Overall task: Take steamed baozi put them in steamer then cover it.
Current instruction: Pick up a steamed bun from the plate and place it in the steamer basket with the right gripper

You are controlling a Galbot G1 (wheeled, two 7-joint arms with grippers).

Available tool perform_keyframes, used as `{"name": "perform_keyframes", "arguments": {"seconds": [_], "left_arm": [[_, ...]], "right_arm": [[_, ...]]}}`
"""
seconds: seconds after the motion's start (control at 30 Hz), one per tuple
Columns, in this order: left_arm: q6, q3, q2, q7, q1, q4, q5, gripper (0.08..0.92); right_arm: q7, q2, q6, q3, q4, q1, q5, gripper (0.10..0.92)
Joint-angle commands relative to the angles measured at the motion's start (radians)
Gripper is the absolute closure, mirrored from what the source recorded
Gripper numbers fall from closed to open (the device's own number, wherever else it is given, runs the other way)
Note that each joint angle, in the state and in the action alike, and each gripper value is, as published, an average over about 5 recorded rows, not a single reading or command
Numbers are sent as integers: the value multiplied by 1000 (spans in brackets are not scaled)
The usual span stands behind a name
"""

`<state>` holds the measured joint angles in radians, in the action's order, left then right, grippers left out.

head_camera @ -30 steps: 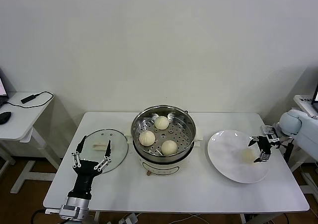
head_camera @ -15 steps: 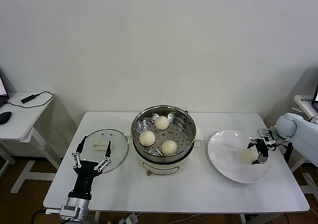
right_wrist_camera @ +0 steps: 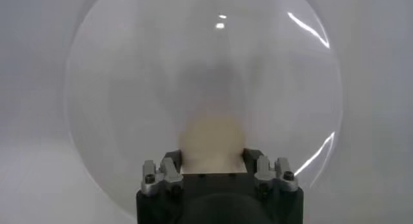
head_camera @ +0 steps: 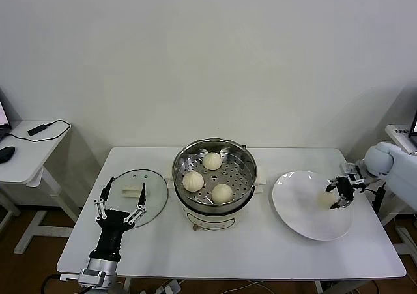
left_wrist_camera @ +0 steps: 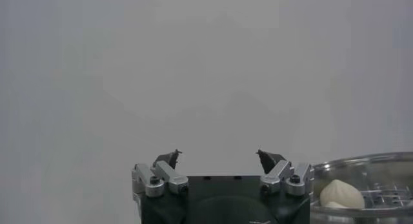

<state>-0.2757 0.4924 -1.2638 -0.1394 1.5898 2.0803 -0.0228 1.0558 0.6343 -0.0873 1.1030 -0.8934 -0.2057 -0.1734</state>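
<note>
Item: last baozi (head_camera: pixel 325 201), clamped between right gripper (head_camera: pixel 339 195) fingers over plate (head_camera: pixel 293 209); bun may be squashed or dropped if over-squeezed. Left gripper (head_camera: pixel 121 205) spread wide, empty.

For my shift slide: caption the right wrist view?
Right gripper jaws closed around the last baozi on the white plate.

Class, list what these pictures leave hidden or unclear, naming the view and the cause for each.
- Right wrist view: the right gripper fingertips, hidden behind the baozi.
- Head view: the underside of that baozi on the plate, too small to tell lifted from resting.
- Left wrist view: most of the steamer, cut off by the edge.
</note>
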Motion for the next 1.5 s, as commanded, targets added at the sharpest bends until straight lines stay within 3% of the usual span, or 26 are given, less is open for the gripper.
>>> {"name": "perform_keyframes", "arguments": {"seconds": [0.03, 0.27, 0.6, 1.0, 1.5], "left_arm": [[3, -5, 2, -1, -1, 6, -3, 177], [-6, -7, 4, -2, -2, 4, -15, 177], [-5, -17, 12, -2, -10, 8, -15, 177], [-7, -10, 13, -4, -9, 12, -11, 177], [-6, -2, 6, -6, -9, 11, -9, 177]], "right_arm": [[128, -8, 21, 136, -134, -274, -68, 374], [163, 96, 119, 433, -303, -630, -313, 378], [96, 347, 210, 507, -420, -758, -514, 381], [21, 511, 248, 519, -345, -607, -509, 383], [-22, 534, 266, 502, -253, -488, -437, 389]]}}
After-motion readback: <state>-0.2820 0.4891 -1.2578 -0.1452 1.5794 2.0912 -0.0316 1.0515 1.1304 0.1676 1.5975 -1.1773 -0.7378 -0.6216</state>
